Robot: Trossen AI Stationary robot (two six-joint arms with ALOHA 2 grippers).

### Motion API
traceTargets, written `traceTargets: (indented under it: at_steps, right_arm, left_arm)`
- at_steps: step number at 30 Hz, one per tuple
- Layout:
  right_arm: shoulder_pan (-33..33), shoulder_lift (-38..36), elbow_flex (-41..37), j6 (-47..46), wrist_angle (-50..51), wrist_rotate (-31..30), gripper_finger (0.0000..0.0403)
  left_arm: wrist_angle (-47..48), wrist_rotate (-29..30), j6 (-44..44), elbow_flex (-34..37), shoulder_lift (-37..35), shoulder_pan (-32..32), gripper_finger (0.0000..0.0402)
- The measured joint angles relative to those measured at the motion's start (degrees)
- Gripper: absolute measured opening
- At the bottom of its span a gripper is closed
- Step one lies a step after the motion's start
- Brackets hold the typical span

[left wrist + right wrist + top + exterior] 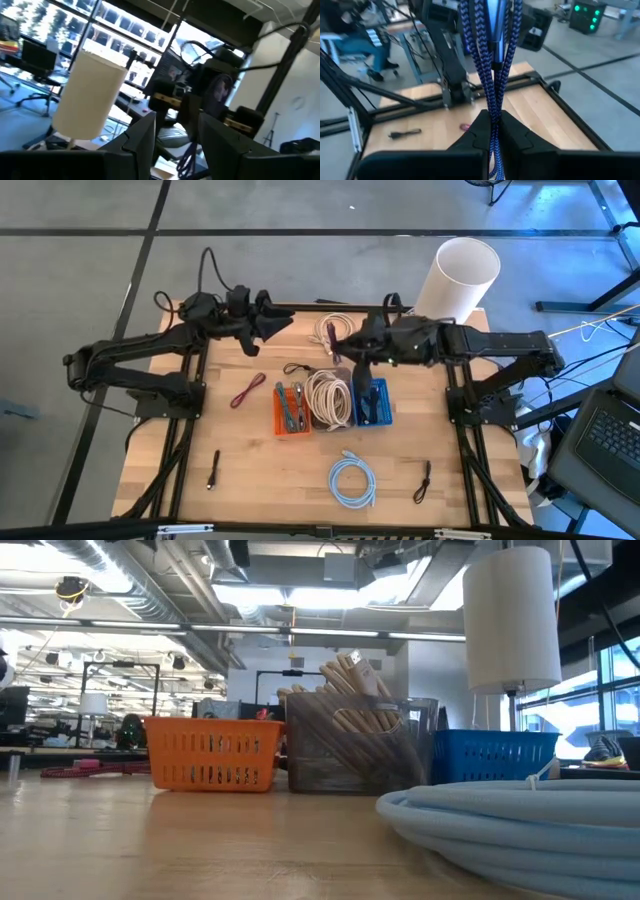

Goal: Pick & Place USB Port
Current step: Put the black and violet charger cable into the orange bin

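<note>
My right gripper [345,348] hangs above the row of bins, shut on a blue braided cable [492,60] folded into several strands. Below it stand an orange bin [292,410], a clear bin [328,398] holding a coil of beige cable, and a blue bin [374,404]. My left gripper [272,320] is raised over the table's far left part. It is open, with nothing between its fingers [142,137], and it faces the right arm. My right gripper pinches the folded blue cable between its two fingers [517,135], across several strands [493,112]. The bundle with a dark plug [495,20] stands up above the fingers. Other strands run down below them [495,167]. The cable is lifted clear of the table.
A white cylinder [460,275] stands at the far right corner. A white cable [328,330] lies at the far edge and a red cable [246,392] left of the orange bin. A light blue coil [352,480] and two small black cables [213,470] [424,480] lie near the front.
</note>
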State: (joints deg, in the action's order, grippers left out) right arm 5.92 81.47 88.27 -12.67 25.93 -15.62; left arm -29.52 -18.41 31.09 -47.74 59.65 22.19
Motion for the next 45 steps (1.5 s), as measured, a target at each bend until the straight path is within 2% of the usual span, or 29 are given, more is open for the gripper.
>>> traceTargets:
  at_steps: [4, 10, 16, 21, 28, 34, 40, 45]
  right_arm:
    - [-1.79, -0.02, 0.00, 1.18, -2.45, 3.60, 0.0016]
    - [-2.45, 0.00, 0.00, 1.40, -2.49, 4.72, 0.0016]
    - [-2.44, 0.00, 0.00, 2.53, -2.13, 5.07, 0.0016]
    - [-2.41, -0.02, 0.00, 3.13, -2.07, 5.40, 0.0016]
    - [-2.40, -1.30, -0.02, 4.65, -1.97, 5.37, 0.0016]
    - [-2.44, -2.53, 0.11, 5.40, -2.62, 4.46, 0.0016]
    - [-2.48, -2.51, 0.09, 5.48, -2.58, 4.49, 0.0016]
    - [-3.17, -2.51, 0.09, 5.60, -2.58, 4.70, 0.0016]
  left_arm:
    - [-0.17, -1.92, -1.60, -4.21, 4.07, -1.52, 0.0143]
    - [-0.01, -6.99, -3.05, -11.66, 12.79, -3.00, 0.0143]
    - [0.09, -9.25, -4.41, -18.54, 19.41, -4.08, 0.0143]
    - [0.10, -12.89, -3.98, -20.80, 21.65, -4.04, 0.0143]
    - [2.06, -21.00, -1.83, -20.88, 20.68, -2.28, 0.0143]
    - [1.92, -19.50, -3.32, -20.88, 19.79, -1.81, 0.0143]
    - [3.17, -12.96, -5.34, -20.88, 20.07, -3.12, 0.0160]
    - [3.16, -12.59, -5.36, -20.83, 20.12, -3.78, 0.0179]
